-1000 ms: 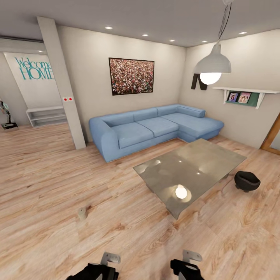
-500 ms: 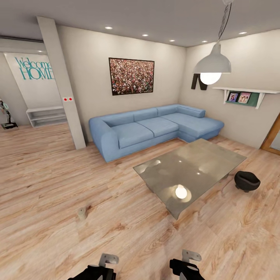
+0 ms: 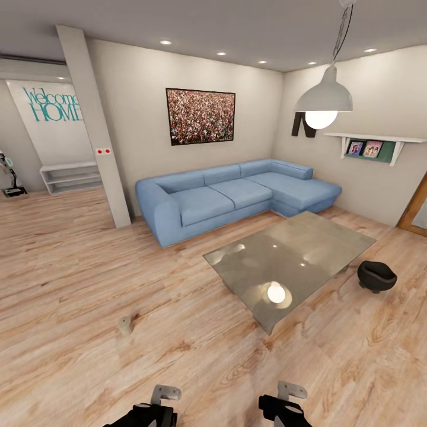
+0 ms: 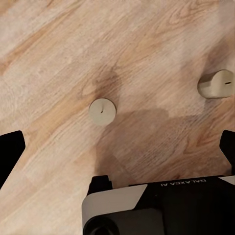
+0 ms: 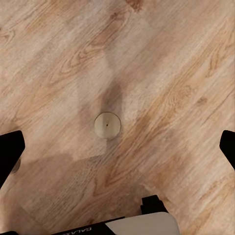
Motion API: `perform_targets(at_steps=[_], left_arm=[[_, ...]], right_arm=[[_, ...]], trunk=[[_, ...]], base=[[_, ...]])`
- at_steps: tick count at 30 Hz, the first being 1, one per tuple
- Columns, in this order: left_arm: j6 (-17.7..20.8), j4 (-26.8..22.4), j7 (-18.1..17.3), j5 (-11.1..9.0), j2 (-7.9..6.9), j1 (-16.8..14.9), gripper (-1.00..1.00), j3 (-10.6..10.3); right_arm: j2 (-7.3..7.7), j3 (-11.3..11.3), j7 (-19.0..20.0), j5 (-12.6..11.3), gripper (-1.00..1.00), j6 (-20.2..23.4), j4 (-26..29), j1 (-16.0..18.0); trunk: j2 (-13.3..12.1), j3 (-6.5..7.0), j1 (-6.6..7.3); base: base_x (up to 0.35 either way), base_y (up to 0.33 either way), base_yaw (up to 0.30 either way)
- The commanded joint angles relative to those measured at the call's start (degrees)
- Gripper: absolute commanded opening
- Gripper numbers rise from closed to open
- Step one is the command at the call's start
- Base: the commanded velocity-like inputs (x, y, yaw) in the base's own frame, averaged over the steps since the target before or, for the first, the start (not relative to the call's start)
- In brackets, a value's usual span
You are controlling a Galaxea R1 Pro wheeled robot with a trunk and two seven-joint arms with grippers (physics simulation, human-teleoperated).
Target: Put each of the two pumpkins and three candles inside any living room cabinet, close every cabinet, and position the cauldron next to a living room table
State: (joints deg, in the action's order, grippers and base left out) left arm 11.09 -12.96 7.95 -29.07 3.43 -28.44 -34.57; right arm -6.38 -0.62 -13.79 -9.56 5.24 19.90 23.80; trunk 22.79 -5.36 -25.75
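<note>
A pale candle (image 3: 124,325) stands on the wood floor, ahead and left of my arms. In the left wrist view, one candle (image 4: 102,111) stands upright and so does a second (image 4: 216,84). My left gripper (image 4: 117,149) hangs open above the floor with nothing between its fingers. Beneath my open right gripper (image 5: 117,147) stands a candle (image 5: 107,125). The black cauldron (image 3: 376,276) sits on the floor just off the right corner of the glass table (image 3: 320,243). The pumpkins and the cabinet are out of view.
A blue corner sofa (image 3: 237,196) lines the far wall behind the table. A white pillar (image 3: 98,130) rises at the left, with low white shelves (image 3: 70,177) beyond it. A pendant lamp (image 3: 323,101) hangs over the table. Open wood floor spreads to the left.
</note>
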Motion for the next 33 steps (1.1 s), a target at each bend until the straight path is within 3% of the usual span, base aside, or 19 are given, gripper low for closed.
perform_targets(at_steps=[1,8,13,15,18,21,23,30,33], left_arm=[[0.2,-0.13,0.4,-0.55,-0.06,-0.04,1.0,-0.49],[-0.89,-0.07,0.32,-0.49,-0.09,-0.03,1.0,-0.5],[-1.36,-0.05,0.31,-0.47,-0.11,-0.03,1.0,-0.5],[-1.56,-0.05,0.29,-0.47,-0.15,-0.03,1.0,-0.51],[-2.35,-0.05,0.28,-0.46,-0.17,-0.03,1.0,-0.52],[-2.63,-0.05,0.27,-0.46,-0.18,-0.03,1.0,-0.52],[-2.72,-0.05,0.26,-0.46,-0.18,-0.03,1.0,-0.51],[-2.81,-0.05,0.28,-0.46,-0.18,-0.03,1.0,-0.5],[-2.87,-0.05,0.24,-0.46,-0.18,-0.03,1.0,-0.5]], right_arm=[[0.0,-0.06,-0.21,-0.27,1.0,0.28,0.14,0.02],[-0.01,0.06,0.14,-0.15,1.0,0.17,0.57,0.02],[-0.21,0.53,6.74,0.31,1.0,0.7,9.85,-1.69],[-0.3,1.79,8.72,0.42,1.0,1.56,15.46,-3.78],[-0.36,6.09,10.12,0.45,1.0,5.85,22.89,-5.78],[-0.47,8.49,10.58,0.29,1.0,10.71,28.23,-6.35],[-0.56,9.37,10.76,0.23,1.0,14.1,31.24,-6.55],[-0.43,10.36,11.25,-0.19,1.0,19.6,40.04,-7.02],[-0.5,11.05,11.49,-0.31,1.0,25.93,46.06,-7.58]], trunk=[[0.13,-0.13,-0.03],[0.13,-0.13,-0.03],[0.13,-0.13,-0.03],[0.13,-0.13,-0.03],[0.13,-0.13,-0.03],[0.13,-0.13,-0.03],[0.13,-0.13,-0.03],[0.13,-0.13,-0.03],[0.13,-0.13,-0.03]], base=[[0.0,0.0,0.0],[0.0,0.0,0.0],[0.0,0.0,0.0],[0.0,0.0,0.0],[0.0,0.0,0.0],[0.0,0.0,0.0],[0.0,0.0,0.0],[0.0,0.0,0.0],[0.0,0.0,0.0]])
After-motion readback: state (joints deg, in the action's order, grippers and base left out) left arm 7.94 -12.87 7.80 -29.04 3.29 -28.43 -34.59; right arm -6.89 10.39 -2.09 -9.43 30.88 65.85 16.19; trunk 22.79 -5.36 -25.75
